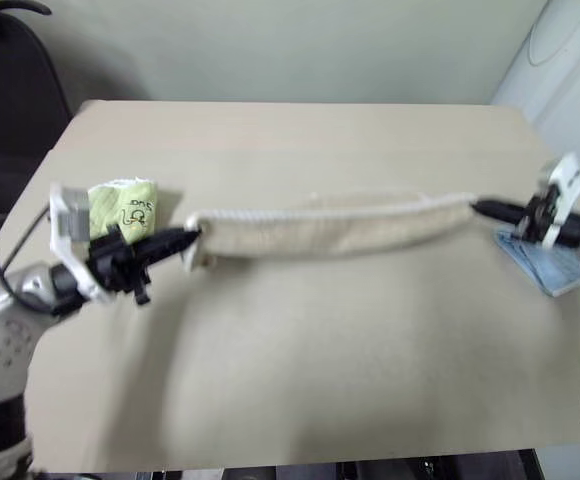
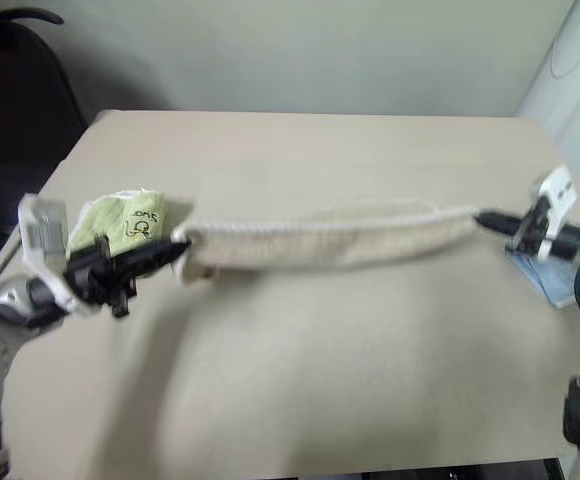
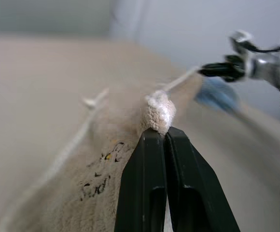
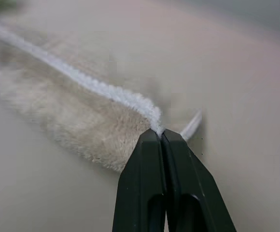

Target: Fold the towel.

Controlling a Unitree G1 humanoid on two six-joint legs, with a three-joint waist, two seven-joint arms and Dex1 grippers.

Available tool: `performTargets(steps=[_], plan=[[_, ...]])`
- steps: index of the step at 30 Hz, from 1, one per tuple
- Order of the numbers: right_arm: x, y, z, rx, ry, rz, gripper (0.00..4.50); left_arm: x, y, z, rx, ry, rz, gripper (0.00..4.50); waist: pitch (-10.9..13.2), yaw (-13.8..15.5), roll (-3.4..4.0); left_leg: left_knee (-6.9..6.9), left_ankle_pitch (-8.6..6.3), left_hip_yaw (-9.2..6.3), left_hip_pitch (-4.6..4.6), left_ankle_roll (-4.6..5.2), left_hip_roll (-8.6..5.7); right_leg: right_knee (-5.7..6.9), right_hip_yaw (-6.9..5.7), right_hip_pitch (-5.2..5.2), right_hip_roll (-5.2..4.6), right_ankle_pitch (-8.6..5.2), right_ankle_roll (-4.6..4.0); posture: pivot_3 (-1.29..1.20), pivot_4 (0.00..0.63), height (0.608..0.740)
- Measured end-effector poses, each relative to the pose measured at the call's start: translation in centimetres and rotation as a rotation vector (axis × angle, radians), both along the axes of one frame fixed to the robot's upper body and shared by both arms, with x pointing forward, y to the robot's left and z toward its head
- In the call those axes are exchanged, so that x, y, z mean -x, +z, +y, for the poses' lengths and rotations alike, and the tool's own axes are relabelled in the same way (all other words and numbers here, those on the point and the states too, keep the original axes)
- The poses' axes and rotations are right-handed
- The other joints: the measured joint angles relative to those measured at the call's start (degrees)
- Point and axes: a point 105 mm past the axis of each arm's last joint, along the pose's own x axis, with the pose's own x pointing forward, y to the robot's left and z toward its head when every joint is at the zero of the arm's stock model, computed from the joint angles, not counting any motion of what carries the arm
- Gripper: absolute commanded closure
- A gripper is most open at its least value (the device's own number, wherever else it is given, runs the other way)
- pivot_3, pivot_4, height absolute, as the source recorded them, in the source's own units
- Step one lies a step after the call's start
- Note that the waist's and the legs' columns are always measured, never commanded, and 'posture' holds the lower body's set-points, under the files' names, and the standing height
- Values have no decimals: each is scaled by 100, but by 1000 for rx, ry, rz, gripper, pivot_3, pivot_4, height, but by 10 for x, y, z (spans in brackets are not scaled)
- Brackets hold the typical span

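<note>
The towel (image 1: 330, 232), beige terry with white corded edging, hangs stretched between both grippers above the table, sagging below its top edge. My left gripper (image 1: 192, 238) is shut on the towel's left corner; the left wrist view shows the cloth pinched at the fingertips (image 3: 160, 133) and a small dark embroidered mark (image 3: 101, 169) below. At the towel's right corner my right gripper (image 1: 478, 208) is shut on the corded edge (image 4: 130, 99).
A rolled light green towel (image 1: 125, 208) with dark print lies on the table (image 1: 300, 130) behind my left gripper. A light blue towel (image 1: 540, 262) lies by the table's right edge under my right arm. A dark chair (image 1: 10, 90) stands at the far left.
</note>
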Motion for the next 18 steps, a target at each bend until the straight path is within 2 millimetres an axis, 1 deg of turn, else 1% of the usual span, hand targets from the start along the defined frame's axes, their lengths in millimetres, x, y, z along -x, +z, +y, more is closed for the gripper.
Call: performTargets(steps=[2,4,5,6,7,9,11,12,13,15,16,18], plan=[[13,-9,6,33,57,52,4483,10,-11,1,-34,3,51,4500,4,-23,3,10,-2,6,39,6,8,8,21,16,0,3,5,0,150,740],[21,-9,10,54,96,74,4483,20,-22,-1,-78,-7,98,4500,12,-67,4,3,-17,10,135,85,11,18,48,95,5,17,13,0,150,740],[24,-9,10,59,106,84,4483,24,-27,-1,-94,-12,118,4500,14,-79,2,2,-15,10,183,96,16,22,71,130,11,23,13,0,150,740],[26,-10,10,65,116,96,4483,26,-33,-1,-114,-5,133,4500,17,-89,-1,-1,-16,19,237,104,14,21,92,177,20,18,7,0,150,740],[27,-11,10,66,121,104,4483,25,-36,1,-125,10,138,4500,18,-93,-2,-2,-18,27,263,109,12,20,102,201,24,-7,-29,0,150,740],[25,-11,12,68,127,104,4483,19,-37,4,-107,57,119,4500,20,-90,-7,3,-18,36,288,110,8,20,118,223,43,-19,-42,0,150,740],[12,-4,19,59,116,60,4483,4,-32,8,-44,135,71,4500,20,-79,-7,4,-16,31,300,112,9,43,138,216,44,-18,-42,0,150,740],[1,2,23,57,96,20,4483,-6,-27,12,-10,180,51,4500,20,-80,-7,7,-17,30,300,112,10,62,144,206,45,-14,-40,0,150,740],[-10,9,25,59,73,-19,4483,-15,-24,16,14,220,38,4500,19,-80,-8,19,-16,34,299,112,10,93,148,191,42,12,5,0,150,740],[-28,17,26,80,11,-79,4483,-28,-20,26,47,294,24,4500,19,-75,-8,11,-21,35,293,119,18,93,148,176,44,7,2,0,150,740],[-39,20,26,88,-31,-105,4483,-36,-19,32,62,335,20,4500,19,-77,-8,6,-27,37,285,128,22,93,147,159,48,5,-1,0,150,740],[-53,22,29,99,-70,-132,4483,-48,-20,42,54,403,18,4500,16,-79,-5,9,-29,38,238,118,29,94,147,111,68,3,-5,0,150,740]])
